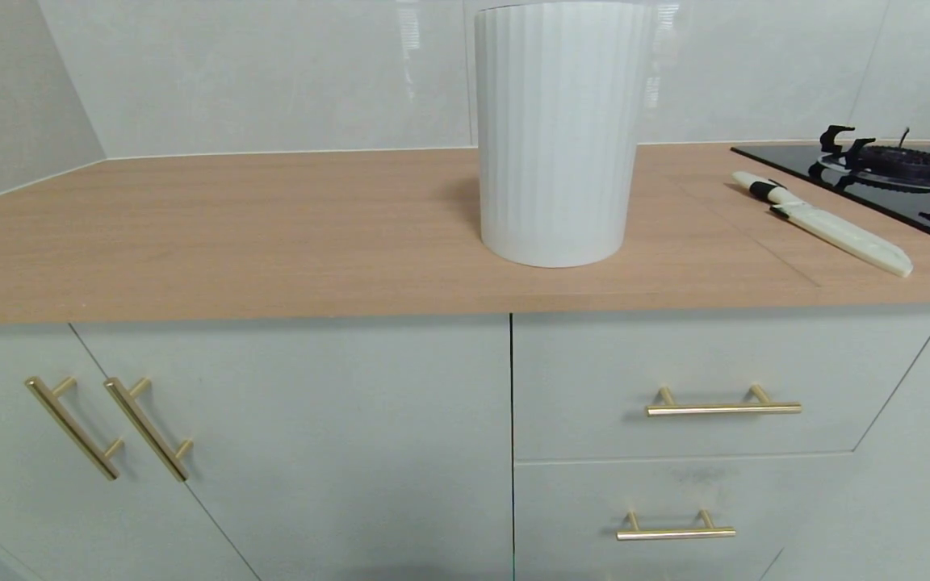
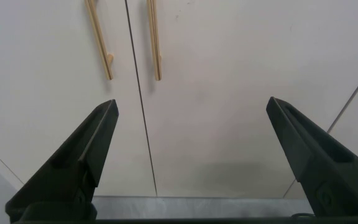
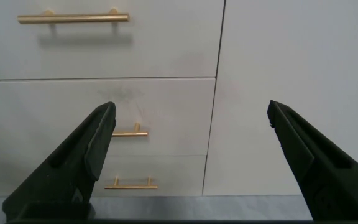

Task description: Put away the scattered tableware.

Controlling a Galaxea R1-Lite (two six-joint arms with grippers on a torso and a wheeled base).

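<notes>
A cream knife (image 1: 824,223) with a black band on its handle lies flat on the wooden counter (image 1: 271,234), at the right, next to the stove. A tall white ribbed holder (image 1: 558,133) stands upright near the counter's middle. My left gripper (image 2: 191,112) hangs low, facing the cabinet doors (image 2: 229,112), open with nothing between its fingers (image 2: 86,155). My right gripper (image 3: 191,112) hangs low too, facing the drawer fronts (image 3: 104,118), open and empty.
A black glass stove (image 1: 893,173) with a burner grate occupies the back right corner. Below the counter are two cabinet doors with gold handles (image 1: 110,428) on the left and two drawers with gold handles (image 1: 723,407) on the right. Tiled wall behind.
</notes>
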